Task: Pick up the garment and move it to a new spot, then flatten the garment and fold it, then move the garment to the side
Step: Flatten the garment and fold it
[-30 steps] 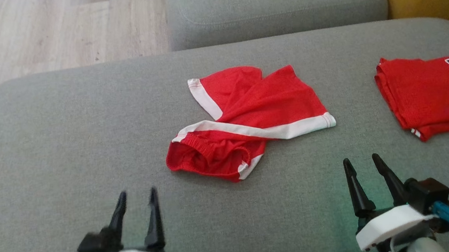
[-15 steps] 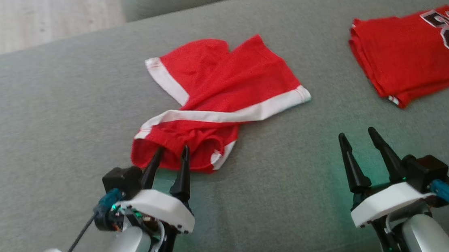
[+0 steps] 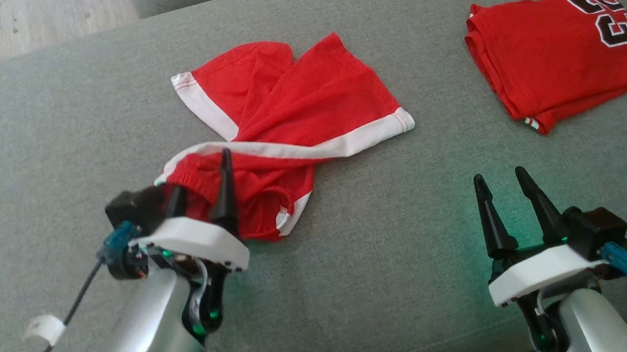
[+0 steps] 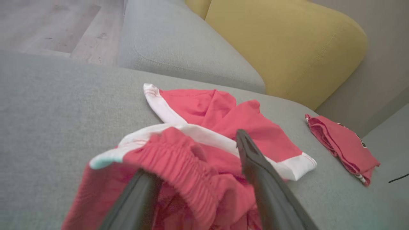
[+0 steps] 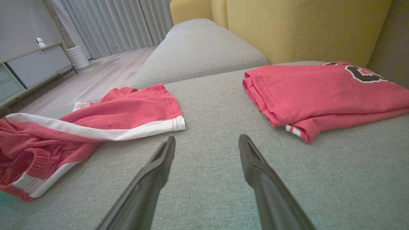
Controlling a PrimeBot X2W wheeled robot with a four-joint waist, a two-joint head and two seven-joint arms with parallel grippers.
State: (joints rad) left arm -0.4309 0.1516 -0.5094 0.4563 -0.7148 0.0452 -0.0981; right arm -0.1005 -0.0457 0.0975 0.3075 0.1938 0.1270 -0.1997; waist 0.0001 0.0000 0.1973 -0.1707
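Soft even daylight, faint shadows, blurred wrist-view foreground

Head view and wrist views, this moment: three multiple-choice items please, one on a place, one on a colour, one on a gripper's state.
1. Where does the jersey lie?
A. on the floor
B. on the couch, right of the shorts
C. on top of the shorts

2. The shorts' trim is:
A. black
B. yellow
C. white

3. The left gripper is:
A. open, waistband between its fingers
B. shut on the jersey
C. shut on nothing

Key: B, bare grey cushion separates the garments; C, white bands edge the legs; A, the fingers stand apart around the elastic.
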